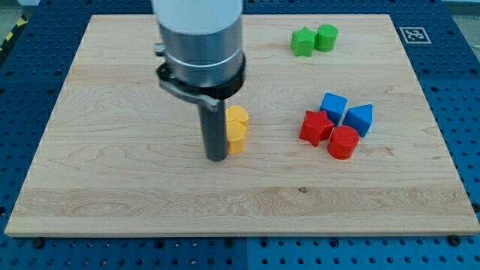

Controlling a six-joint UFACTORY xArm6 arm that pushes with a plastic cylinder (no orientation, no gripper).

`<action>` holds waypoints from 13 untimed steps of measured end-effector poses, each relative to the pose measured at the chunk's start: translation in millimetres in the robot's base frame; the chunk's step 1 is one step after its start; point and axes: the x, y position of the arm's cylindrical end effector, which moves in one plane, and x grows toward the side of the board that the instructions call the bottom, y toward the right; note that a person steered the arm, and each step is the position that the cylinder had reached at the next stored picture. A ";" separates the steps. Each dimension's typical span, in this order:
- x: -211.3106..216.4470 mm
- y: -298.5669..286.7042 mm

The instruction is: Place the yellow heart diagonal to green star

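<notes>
The yellow heart [238,120] lies near the board's middle, with a second yellow block [237,139] touching it just below. My tip [217,157] rests on the board right at the left side of these yellow blocks, touching or nearly touching them; the rod hides part of their left edges. The green star [303,41] lies at the view's top right, with a green cylinder [326,37] touching its right side. The yellow heart is well below and to the left of the green star.
A cluster sits right of centre: a red star [316,127], a red cylinder [343,142], a blue cube [334,106] and a blue triangular block [361,118]. The wooden board [112,187] sits on a blue pegboard. A marker tag [413,34] is at the top right corner.
</notes>
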 end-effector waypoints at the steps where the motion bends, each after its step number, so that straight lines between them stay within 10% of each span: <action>1: -13.1 6.3; 13: -196.2 122.4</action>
